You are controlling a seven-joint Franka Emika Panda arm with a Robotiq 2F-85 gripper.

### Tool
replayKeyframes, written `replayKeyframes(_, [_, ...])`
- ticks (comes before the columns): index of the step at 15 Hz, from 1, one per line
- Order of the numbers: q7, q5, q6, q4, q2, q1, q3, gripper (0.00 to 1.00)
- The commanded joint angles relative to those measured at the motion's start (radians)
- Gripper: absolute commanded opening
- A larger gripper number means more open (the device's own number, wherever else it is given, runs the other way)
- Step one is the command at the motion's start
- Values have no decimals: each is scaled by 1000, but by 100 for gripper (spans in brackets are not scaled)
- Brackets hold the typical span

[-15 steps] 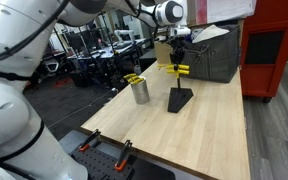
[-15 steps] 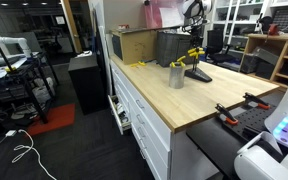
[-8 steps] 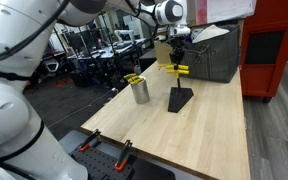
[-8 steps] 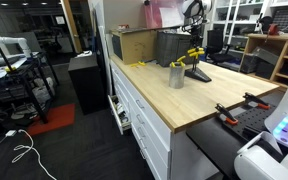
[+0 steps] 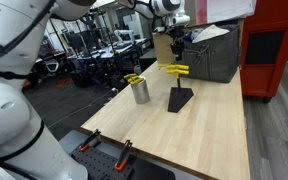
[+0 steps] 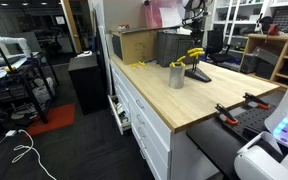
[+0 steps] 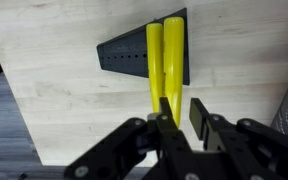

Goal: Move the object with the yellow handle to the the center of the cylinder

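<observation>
One wooden table (image 5: 204, 140) carries everything, with the black stand (image 5: 180, 99) toward its far end. Directly above the stand hangs the gripper (image 7: 182, 108), jaws spread with nothing between them, lined up along the handles as if to drop and pinch one. Just beside the stand sits the cylinder (image 5: 141, 92), upright so tools slide in; similar tools (image 5: 133, 78) already lean there. Atop the stand lies the object with the yellow handle (image 7: 171, 55), touching its twin (image 7: 153, 55), not yet lifted.

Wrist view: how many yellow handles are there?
2: a left handle and a right handle, side by side on the black stand. The gripper hides their near ends.
</observation>
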Motion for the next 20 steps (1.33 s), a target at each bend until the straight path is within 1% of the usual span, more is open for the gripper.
replayKeyframes(1, [-14, -40, -8, -54, -94, 17, -12, 7])
replayKeyframes(3, [-20, -52, 1, -48, -103, 19, -5, 7])
replayKeyframes(4, [-22, -53, 3, -41, -99, 20, 0, 53])
replayKeyframes(5, [-29, -47, 0, -28, -89, 18, 6, 55])
replayKeyframes(6, [-31, -45, -3, -19, -77, 20, 8, 61])
replayKeyframes(11, [-40, -35, -23, -2, -20, 22, 23, 98])
replayKeyframes(12, [-39, -35, -23, -2, -7, 23, 24, 100])
replayKeyframes(16, [-71, -37, 22, 1, 41, 11, 21, 100])
replayKeyframes(20, [-99, -16, 70, -6, 56, -16, 16, 100])
